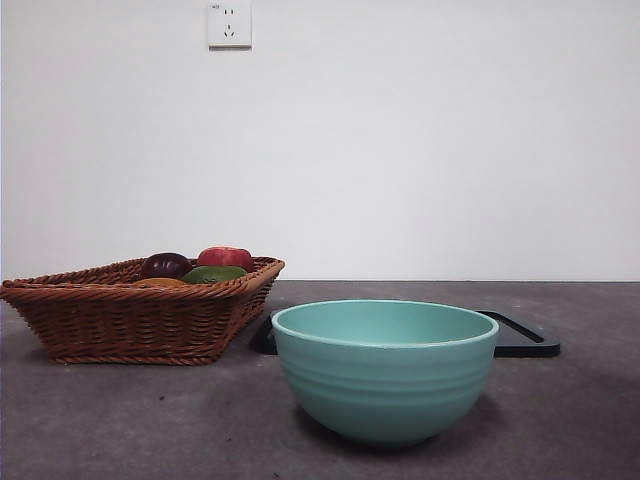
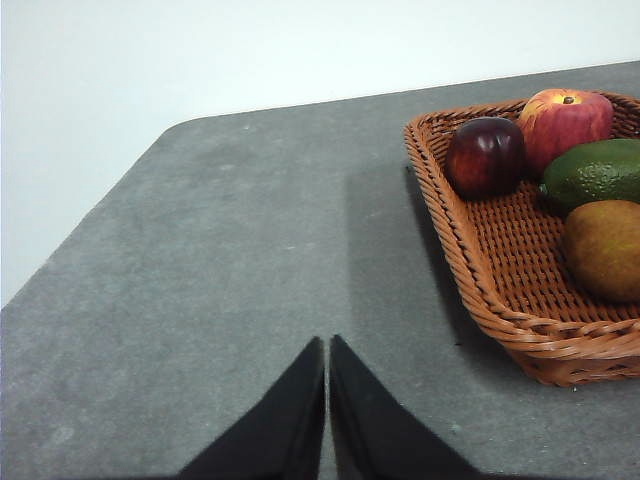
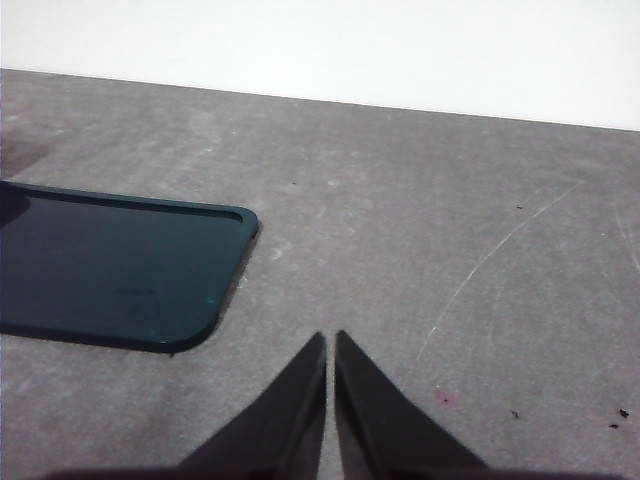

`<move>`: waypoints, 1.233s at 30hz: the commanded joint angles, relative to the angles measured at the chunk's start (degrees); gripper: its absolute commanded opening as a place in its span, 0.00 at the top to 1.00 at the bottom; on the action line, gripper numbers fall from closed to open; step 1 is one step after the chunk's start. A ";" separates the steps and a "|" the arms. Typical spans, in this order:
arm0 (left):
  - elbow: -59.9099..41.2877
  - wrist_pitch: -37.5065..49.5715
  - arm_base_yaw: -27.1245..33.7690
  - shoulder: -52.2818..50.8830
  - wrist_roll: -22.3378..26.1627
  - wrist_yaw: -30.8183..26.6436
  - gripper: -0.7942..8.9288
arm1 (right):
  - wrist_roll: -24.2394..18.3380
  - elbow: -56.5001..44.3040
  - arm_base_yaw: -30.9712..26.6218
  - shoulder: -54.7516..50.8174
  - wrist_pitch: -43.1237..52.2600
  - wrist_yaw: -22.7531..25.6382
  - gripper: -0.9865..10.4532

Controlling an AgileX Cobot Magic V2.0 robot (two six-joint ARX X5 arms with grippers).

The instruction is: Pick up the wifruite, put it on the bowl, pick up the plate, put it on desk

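The wifruite (image 2: 605, 248), golden-brown and oval, lies in a wicker basket (image 2: 480, 250) beside a green avocado (image 2: 595, 172); in the front view only its top (image 1: 160, 283) shows over the basket rim. The teal bowl (image 1: 385, 368) stands empty at the front centre of the desk (image 1: 150, 420). Behind it lies the plate (image 1: 525, 335), a flat dark rectangular tray, also seen in the right wrist view (image 3: 110, 265). My left gripper (image 2: 327, 345) is shut above bare desk, apart from the basket. My right gripper (image 3: 330, 340) is shut near the plate's corner, holding nothing.
The basket (image 1: 130, 310) at the left also holds a red apple (image 1: 226, 257) and a dark purple fruit (image 1: 165, 265). A white wall with a socket (image 1: 229, 24) stands behind the desk. The desk's far corner is rounded (image 2: 170, 130).
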 commanded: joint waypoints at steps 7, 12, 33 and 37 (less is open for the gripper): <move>-1.18 -0.35 0.13 -0.13 -0.17 -0.15 0.91 | 0.00 -0.28 -0.02 -0.13 0.35 -0.02 0.91; -1.18 -0.35 0.13 -0.13 -0.17 -0.15 0.91 | 0.00 -0.28 -0.02 -0.13 0.35 -0.02 0.91; -1.18 -0.33 0.13 -0.13 -0.17 -0.15 0.91 | 0.00 -0.28 -0.02 -0.11 0.35 -0.02 0.91; -1.18 -0.35 0.13 -0.13 -0.17 -0.15 0.91 | 0.00 -0.28 -0.02 -0.11 0.35 -0.02 0.91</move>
